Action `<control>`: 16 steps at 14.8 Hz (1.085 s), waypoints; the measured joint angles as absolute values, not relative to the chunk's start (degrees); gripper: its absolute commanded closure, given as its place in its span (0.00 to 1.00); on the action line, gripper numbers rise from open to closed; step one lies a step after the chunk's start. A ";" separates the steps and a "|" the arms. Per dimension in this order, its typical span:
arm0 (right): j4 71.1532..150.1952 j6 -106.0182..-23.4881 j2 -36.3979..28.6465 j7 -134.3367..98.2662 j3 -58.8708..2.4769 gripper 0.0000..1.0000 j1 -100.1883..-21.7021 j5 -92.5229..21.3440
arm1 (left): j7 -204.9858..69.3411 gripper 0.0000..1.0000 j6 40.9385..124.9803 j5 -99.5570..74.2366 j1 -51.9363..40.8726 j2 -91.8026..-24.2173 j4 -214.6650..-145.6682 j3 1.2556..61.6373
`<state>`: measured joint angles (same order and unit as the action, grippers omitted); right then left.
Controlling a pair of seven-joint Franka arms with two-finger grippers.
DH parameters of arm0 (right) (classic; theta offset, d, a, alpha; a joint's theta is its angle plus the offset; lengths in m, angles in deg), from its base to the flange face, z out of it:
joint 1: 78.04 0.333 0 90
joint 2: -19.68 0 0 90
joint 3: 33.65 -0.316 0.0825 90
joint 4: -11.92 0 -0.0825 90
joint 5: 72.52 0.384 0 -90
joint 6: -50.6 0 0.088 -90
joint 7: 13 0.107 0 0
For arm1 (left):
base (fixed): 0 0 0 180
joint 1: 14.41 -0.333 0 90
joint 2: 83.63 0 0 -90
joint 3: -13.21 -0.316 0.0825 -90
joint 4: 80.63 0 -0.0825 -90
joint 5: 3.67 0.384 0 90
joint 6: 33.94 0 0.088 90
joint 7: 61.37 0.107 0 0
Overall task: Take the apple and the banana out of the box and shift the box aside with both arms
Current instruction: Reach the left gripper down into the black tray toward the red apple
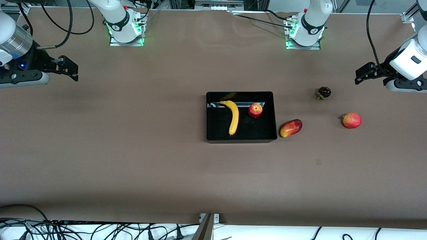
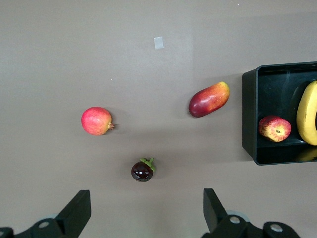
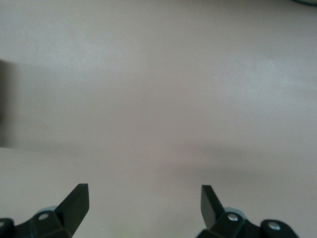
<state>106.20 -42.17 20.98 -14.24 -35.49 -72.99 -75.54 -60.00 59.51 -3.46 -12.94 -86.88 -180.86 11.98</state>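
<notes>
The shallow glossy black plastic tray sat mid-counter, holding the long curved yellow banana and, beside it, the small red apple. The left gripper and right gripper waited at the counter's ends, spread wide, empty.

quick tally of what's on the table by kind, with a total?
banana: 1, in the tray
apple: 1, in the tray
mango: 1, on the table beside the tray
mangosteen: 1, on the table
round red-yellow fruit: 1, on the table toward the left arm's end
black tray: 1
Total: 6 (5 fruits, 1 tray)
</notes>
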 measured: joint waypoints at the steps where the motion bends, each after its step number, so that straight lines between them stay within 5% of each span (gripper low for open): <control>1: 106.20 -42.17 20.98 -14.24 -35.49 0.00 -72.99 -75.54 | -59.99 0.00 59.51 -3.46 -12.94 -86.88 -180.86 11.98; 9: 106.20 -42.41 20.98 -14.24 -35.49 0.00 -72.99 -75.54 | -60.03 0.00 55.58 -3.71 -12.82 -86.67 -183.38 13.19; 16: 106.20 -42.49 20.97 -14.24 -35.50 0.00 -72.99 -75.55 | -86.30 0.00 61.11 -4.54 -10.44 -79.40 -184.16 25.54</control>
<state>106.20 -42.49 20.97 -14.24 -35.50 -72.99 -75.55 -86.30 61.11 -4.54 -10.44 -79.40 -184.16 25.54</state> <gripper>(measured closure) 0.000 0.000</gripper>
